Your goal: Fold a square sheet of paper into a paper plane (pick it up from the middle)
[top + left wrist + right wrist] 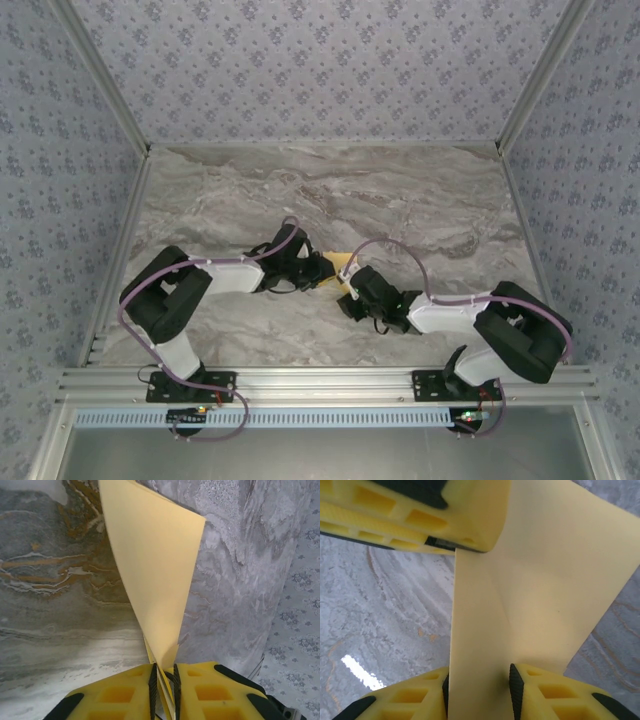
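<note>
The square sheet of paper (343, 261) is yellow-orange, folded, and held up off the marble table between the two arms. In the left wrist view it (155, 565) narrows to a layered tip that runs down between the black pads. My left gripper (164, 680) (327, 271) is shut on that tip. In the right wrist view a broad creased panel of the paper (545, 580) faces the camera. A band of it fills the gap of my right gripper (479, 685) (347, 290), whose jaws stand apart. The left gripper's yellow finger (420, 515) pinches the paper's far end.
The grey marbled table (400, 190) stretches behind and to both sides of the grippers. Patterned walls with aluminium posts (525, 90) close it in. The arm bases sit on the rail (320, 382) at the near edge.
</note>
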You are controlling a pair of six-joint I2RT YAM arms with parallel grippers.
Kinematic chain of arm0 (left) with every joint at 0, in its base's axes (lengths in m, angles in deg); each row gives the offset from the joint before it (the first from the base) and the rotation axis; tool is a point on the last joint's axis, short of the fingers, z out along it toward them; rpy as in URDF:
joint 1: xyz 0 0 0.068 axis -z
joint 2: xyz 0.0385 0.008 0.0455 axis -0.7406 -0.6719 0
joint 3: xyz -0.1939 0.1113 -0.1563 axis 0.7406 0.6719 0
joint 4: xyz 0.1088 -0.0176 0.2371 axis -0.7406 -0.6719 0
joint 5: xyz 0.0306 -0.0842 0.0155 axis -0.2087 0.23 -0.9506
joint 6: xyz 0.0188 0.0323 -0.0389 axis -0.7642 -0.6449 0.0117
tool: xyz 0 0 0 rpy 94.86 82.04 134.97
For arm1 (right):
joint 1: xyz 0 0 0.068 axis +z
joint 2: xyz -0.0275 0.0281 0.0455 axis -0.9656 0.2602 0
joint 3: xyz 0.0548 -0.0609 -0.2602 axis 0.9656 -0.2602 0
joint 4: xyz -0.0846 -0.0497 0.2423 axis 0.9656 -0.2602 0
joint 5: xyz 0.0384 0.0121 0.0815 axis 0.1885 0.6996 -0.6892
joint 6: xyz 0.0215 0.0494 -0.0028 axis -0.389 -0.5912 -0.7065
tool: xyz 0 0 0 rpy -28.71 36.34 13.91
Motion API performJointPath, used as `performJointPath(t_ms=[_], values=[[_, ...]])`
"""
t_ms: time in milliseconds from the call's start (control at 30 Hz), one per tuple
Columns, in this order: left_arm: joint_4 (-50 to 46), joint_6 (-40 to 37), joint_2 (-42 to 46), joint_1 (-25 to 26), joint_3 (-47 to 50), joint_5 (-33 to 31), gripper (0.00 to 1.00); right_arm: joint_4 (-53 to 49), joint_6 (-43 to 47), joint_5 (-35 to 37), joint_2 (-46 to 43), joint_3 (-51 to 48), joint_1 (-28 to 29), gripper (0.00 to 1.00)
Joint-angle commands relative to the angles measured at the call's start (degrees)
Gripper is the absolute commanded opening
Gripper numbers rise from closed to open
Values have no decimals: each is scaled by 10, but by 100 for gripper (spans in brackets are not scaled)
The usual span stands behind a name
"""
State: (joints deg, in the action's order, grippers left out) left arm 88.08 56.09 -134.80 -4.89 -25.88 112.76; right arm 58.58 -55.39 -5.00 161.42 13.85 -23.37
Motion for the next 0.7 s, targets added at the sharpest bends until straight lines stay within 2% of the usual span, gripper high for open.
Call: performJointPath(t_ms=[0,267,400,533,600,667], values=[[-16,1,0,7,-20,10,19,-8,19,74,5,18,8,37],[-22,4,2,13,-26,8,18,23,17,88,32,29,12,38],[-25,3,2,14,-28,7,17,39,14,88,49,31,15,31],[-48,-3,15,13,-30,-14,17,61,4,97,57,22,13,17],[-69,-13,31,6,-29,-31,20,74,-1,94,53,14,10,10],[-89,-20,53,-5,-24,-48,23,88,-3,77,44,1,6,9]])
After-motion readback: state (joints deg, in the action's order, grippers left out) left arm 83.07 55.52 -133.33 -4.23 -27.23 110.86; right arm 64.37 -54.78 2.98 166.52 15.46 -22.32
